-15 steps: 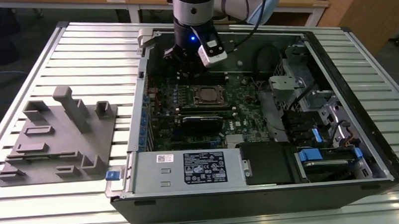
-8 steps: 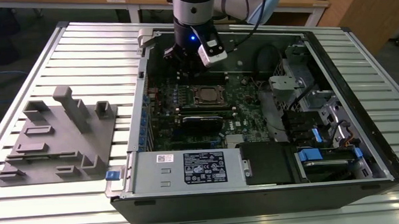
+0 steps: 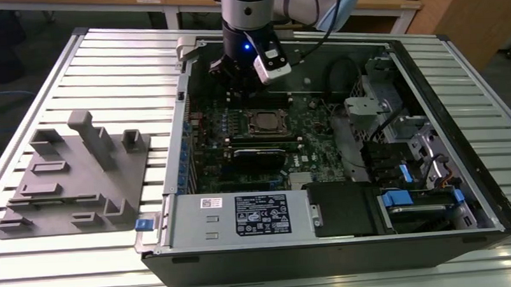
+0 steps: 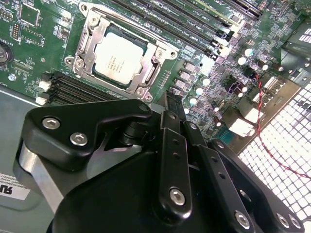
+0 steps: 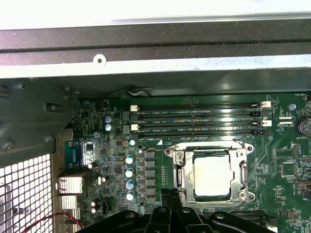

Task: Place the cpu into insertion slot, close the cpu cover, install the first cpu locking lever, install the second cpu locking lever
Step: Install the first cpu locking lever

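One cpu (image 4: 119,56) sits in the insertion slot (image 5: 212,199) under one cpu cover (image 4: 154,60). The end effector (image 4: 171,104), pressed together, hangs nearby.

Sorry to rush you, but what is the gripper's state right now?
Gripper: looks shut, holding nothing; it hovers beside the closed cpu cover, with the cpu seated under it.

cpu (image 5: 212,175) within cpu cover (image 5: 241,171), on motherboard (image 5: 284,194) — memory slots (image 5: 199,117) just beside
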Controlling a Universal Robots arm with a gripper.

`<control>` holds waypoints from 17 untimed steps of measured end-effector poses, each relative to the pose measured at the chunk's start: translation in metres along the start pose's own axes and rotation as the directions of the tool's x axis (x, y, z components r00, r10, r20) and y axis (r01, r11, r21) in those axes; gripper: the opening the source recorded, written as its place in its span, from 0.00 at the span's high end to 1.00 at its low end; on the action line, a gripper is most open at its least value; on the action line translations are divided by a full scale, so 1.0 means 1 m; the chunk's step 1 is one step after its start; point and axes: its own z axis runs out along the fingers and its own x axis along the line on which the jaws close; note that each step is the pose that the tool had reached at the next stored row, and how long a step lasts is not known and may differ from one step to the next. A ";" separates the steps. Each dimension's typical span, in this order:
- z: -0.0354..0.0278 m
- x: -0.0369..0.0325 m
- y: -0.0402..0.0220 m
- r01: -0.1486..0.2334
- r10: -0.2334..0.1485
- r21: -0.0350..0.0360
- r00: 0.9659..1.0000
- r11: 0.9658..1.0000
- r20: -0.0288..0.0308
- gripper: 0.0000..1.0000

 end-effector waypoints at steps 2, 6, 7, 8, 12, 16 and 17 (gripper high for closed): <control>-0.0001 0.0003 0.0000 0.000 0.000 0.000 1.000 1.000 0.000 0.89; -0.0001 0.0031 -0.0002 0.000 0.000 0.000 1.000 1.000 0.000 0.89; -0.0001 0.0041 -0.0002 0.000 0.000 0.000 1.000 1.000 0.000 0.89; -0.0001 0.0051 -0.0003 0.000 0.000 0.000 1.000 1.000 0.000 0.89; -0.0001 0.0061 -0.0003 0.000 0.000 0.000 1.000 1.000 0.000 0.89; -0.0001 0.0062 -0.0004 -0.001 0.001 -0.036 1.000 0.999 -0.002 0.89; -0.0001 0.0062 -0.0004 -0.001 0.001 -0.037 1.000 0.999 -0.002 0.89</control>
